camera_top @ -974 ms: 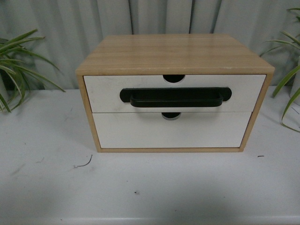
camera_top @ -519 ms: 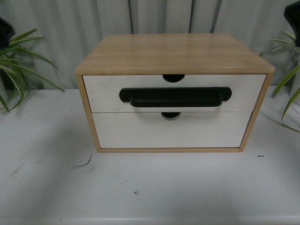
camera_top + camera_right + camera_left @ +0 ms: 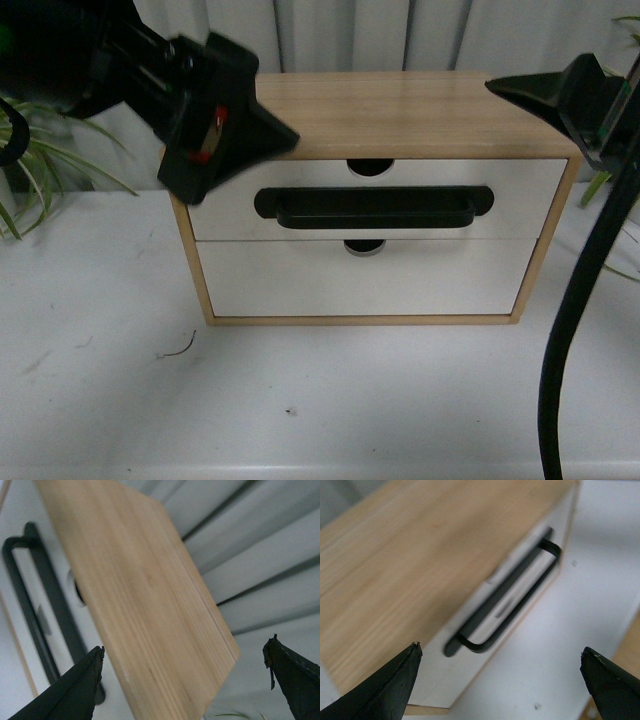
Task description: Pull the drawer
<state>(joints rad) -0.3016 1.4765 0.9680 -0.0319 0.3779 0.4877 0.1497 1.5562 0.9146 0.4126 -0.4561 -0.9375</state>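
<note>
My left gripper (image 3: 500, 649) is spread wide, its black fingertips (image 3: 395, 680) at seven and five o'clock with nothing between them. Ahead, all blurred, the cabinet's wood top (image 3: 410, 565) fills ten o'clock. On the white drawer (image 3: 536, 574) the black bar handle (image 3: 472, 647) slants from seven toward one o'clock. The white table (image 3: 580, 610) lies at three.

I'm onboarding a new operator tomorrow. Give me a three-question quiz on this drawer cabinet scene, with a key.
1. Multiple choice: the black bar handle sits on A) the upper drawer, B) the lower drawer, C) the cabinet top.
2. Fill in: the left gripper and right gripper both have jaws ___.
3. True or false: the upper drawer is pulled fully out.
Key: 1 A; 2 open; 3 false.
</note>
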